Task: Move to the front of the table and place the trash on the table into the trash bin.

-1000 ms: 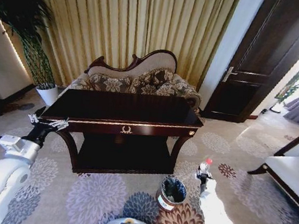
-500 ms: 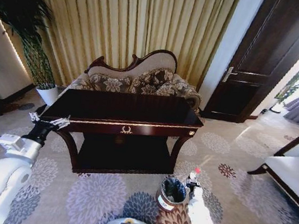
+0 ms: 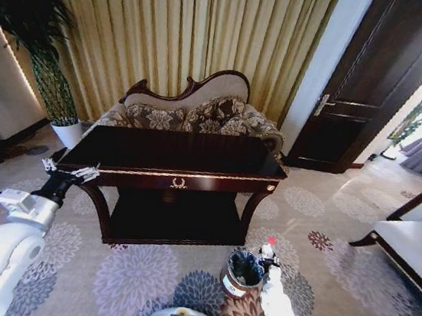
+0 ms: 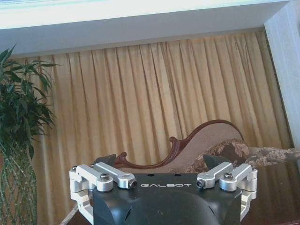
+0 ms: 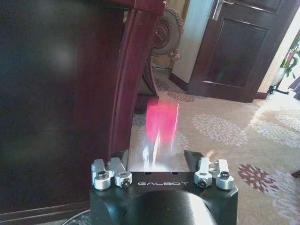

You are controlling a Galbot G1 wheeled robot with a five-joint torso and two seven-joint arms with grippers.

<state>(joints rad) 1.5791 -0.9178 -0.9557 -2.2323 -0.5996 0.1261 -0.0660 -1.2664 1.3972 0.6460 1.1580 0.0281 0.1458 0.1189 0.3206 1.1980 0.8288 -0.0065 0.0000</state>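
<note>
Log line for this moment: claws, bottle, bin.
right claw: opening to release bottle, at rim of trash bin | left claw: open, idle at left end of table

A long, dark, glossy wooden table with gold trim point(image 3: 175, 170) stands on a pale carpet patterned with large grey and purple flowers point(image 3: 135, 276). Its tabletop reflects the room. A gold crest sits at the middle of the front rail, and curved legs run down to a dark lower shelf point(image 3: 173, 215). On the carpet just off the table's front right corner stands a small round dark-brown bin with a black liner and a white label point(image 3: 241, 273).
</note>
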